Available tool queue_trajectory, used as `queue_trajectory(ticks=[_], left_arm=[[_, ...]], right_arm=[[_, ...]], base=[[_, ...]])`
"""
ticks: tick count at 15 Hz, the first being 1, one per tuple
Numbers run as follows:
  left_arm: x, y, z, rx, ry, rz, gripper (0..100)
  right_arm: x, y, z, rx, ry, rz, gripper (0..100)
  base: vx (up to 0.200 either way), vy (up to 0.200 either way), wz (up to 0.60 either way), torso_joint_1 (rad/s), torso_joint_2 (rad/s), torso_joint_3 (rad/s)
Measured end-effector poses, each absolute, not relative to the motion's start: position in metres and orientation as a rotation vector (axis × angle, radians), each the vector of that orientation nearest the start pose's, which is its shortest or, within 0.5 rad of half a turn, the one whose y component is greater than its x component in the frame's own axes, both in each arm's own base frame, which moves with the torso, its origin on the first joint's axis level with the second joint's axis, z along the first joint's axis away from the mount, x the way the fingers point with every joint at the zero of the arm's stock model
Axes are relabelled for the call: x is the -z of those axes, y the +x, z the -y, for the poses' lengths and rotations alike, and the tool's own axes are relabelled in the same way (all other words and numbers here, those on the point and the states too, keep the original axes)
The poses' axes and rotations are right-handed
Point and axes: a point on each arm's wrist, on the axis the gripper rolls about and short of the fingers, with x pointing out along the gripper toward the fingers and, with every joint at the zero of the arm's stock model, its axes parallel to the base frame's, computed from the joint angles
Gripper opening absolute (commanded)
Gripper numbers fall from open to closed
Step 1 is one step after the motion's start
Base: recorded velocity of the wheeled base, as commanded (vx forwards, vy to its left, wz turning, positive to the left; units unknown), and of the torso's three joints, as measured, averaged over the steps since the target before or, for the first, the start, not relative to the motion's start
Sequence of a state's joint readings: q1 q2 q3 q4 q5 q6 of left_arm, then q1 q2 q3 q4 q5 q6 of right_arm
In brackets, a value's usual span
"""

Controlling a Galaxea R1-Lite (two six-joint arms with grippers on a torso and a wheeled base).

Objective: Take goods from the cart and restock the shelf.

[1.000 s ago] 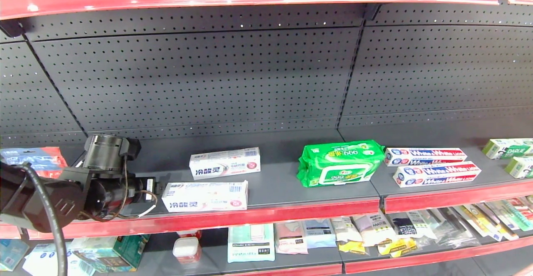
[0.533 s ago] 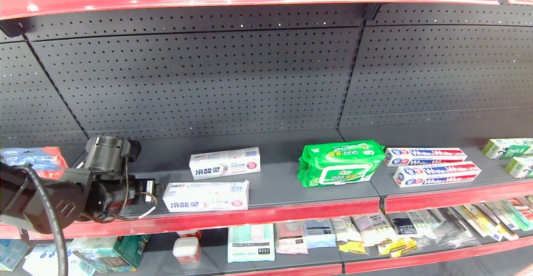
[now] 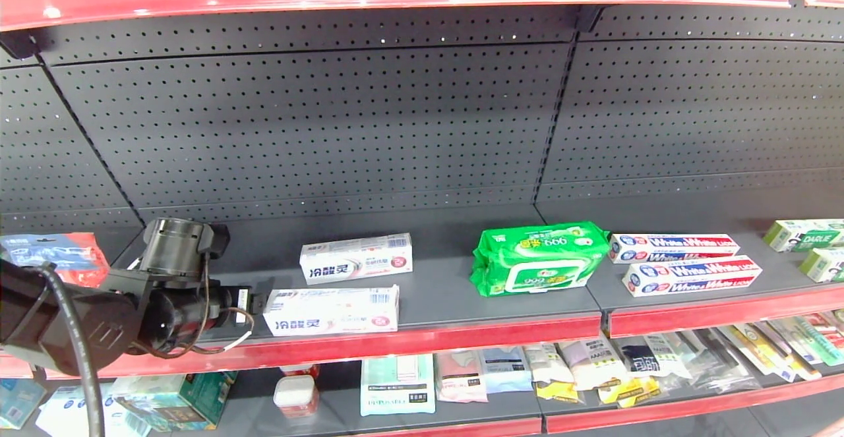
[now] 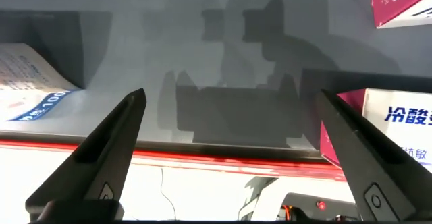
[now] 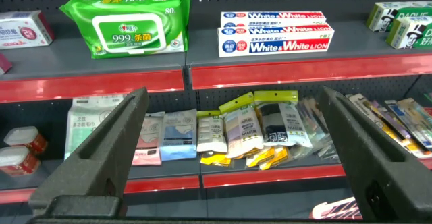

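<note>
1. Left gripper [image 4: 229, 96] open, empty, just beside left end of near toothpaste box [image 3: 331, 310].
2. Box lies flat at shelf [image 3: 448, 295] near edge, left of green wipes pack [image 3: 537, 259].
3. Right gripper [image 5: 234, 92] open, empty, pointing at the shelf.

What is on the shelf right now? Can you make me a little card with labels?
Shelf: grey metal shelf with a red front edge
Front box: white toothpaste box, lying flat at the front edge
Behind it: second white toothpaste box, set apart
Middle: green wipes pack
Right of the pack: two red, white and blue toothpaste boxes, one behind the other
Left gripper: open, by the front box's left end, nothing between its fingers
Right gripper: open, holding nothing
</note>
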State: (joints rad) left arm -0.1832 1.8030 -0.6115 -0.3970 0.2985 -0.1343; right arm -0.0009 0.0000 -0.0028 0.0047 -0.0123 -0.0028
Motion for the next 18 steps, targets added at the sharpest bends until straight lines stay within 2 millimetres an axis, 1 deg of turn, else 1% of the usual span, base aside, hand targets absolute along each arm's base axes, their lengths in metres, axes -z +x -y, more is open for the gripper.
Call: queue_trajectory(ticks=[10, 18], left_arm=[[-0.084, 0.277, 0.059, -0.12, 0.069, -0.753, 100], [-0.083, 0.277, 0.059, -0.12, 0.073, -0.756, 100]], right_arm=[[-0.076, -0.023, 0.0, 0.012, -0.003, -0.002, 100], [-0.076, -0.023, 0.0, 0.012, -0.003, -0.003, 100]], base=[[0.0, 0.0, 0.0, 0.0, 0.0, 0.0], [0.0, 0.0, 0.0, 0.0, 0.0, 0.0]])
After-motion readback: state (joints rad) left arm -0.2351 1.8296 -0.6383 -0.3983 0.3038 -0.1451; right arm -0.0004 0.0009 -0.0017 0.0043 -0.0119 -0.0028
